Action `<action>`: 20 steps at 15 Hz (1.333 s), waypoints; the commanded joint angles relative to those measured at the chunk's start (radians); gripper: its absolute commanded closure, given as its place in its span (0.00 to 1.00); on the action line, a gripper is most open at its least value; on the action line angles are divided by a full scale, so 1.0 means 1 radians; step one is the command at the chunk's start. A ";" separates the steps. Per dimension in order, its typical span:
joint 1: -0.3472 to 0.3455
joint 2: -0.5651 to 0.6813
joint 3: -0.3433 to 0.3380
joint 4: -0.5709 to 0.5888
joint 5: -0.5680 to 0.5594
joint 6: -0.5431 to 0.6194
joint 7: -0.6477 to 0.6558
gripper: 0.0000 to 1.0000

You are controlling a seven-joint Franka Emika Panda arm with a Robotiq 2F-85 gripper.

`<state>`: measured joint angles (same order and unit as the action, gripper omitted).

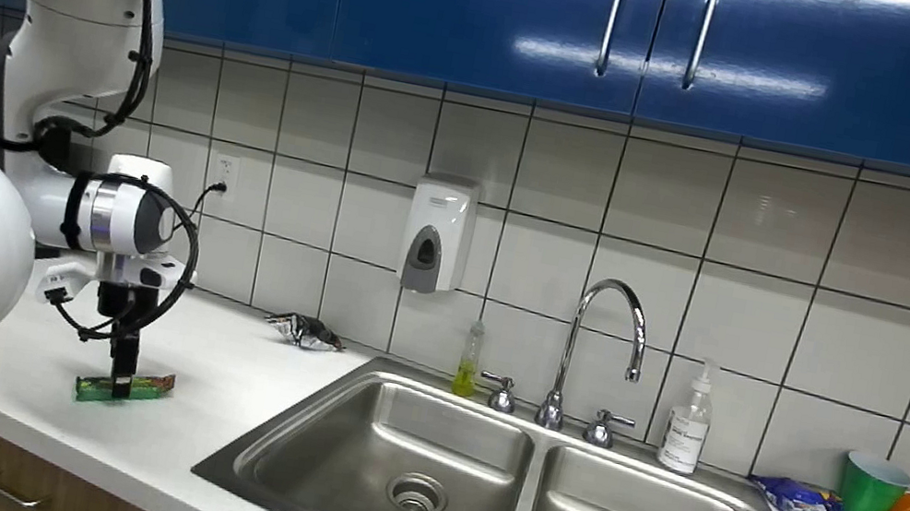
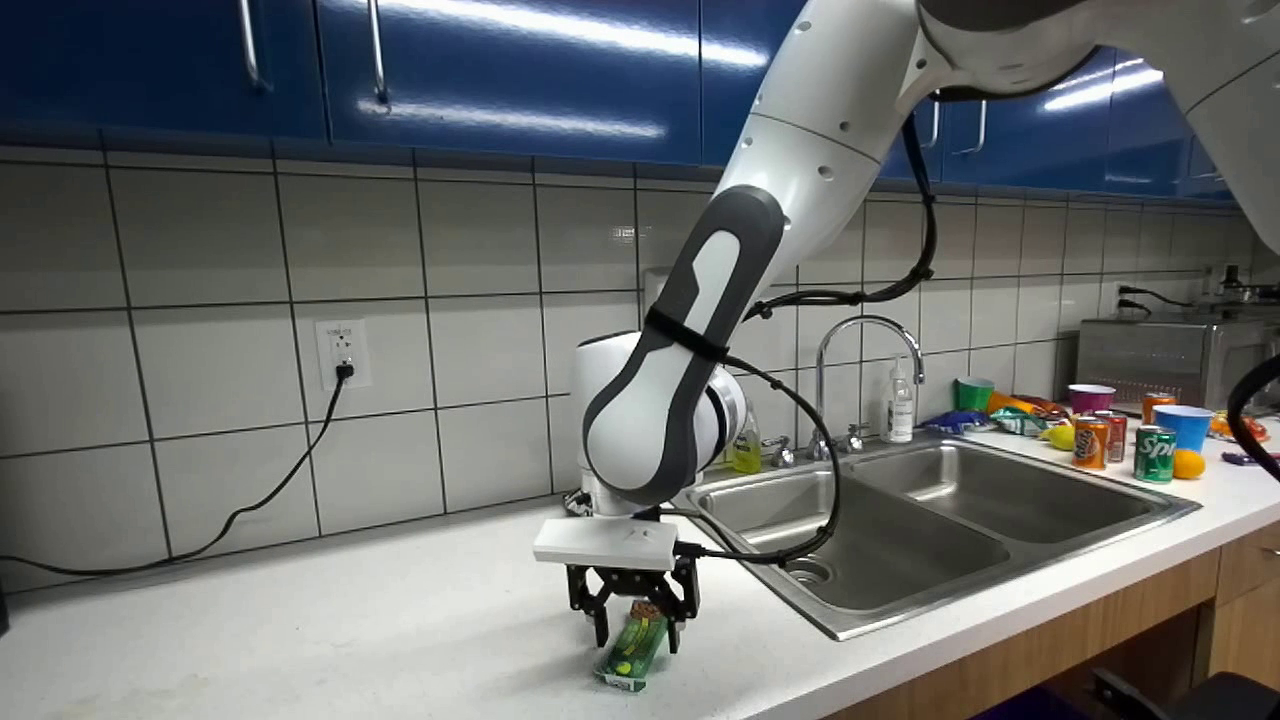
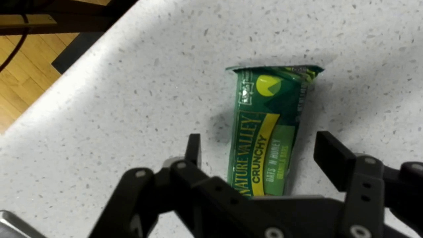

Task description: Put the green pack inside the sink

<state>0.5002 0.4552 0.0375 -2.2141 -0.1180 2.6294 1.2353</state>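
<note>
The green pack, a flat green granola bar wrapper, lies on the white counter left of the sink in an exterior view (image 1: 152, 388); it also shows in an exterior view (image 2: 627, 660) and the wrist view (image 3: 264, 132). My gripper (image 2: 638, 642) is open and low over the pack, one finger on each side. In the wrist view the gripper (image 3: 259, 147) has a gap on both sides of the pack; its near end is hidden behind the gripper. The steel double-basin sink shows in both exterior views, at its rim (image 1: 216, 468) (image 2: 1030, 553).
A chrome faucet (image 1: 569, 351) and a yellow-green soap bottle (image 1: 469, 359) stand behind the sink. A foil bag (image 1: 304, 331) lies on the counter near the wall. Cans (image 2: 1090, 442) and cups clutter the far side. The counter's front edge (image 3: 71, 71) is near the pack.
</note>
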 commanded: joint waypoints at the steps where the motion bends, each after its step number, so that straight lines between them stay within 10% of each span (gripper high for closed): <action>1: 0.001 0.016 -0.001 0.016 -0.017 0.007 0.028 0.42; 6: 0.001 0.028 -0.003 0.027 -0.014 0.010 0.026 0.82; 20: -0.010 -0.014 0.008 0.046 -0.021 -0.015 -0.020 0.83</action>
<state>0.5002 0.4733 0.0370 -2.1673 -0.1190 2.6326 1.2331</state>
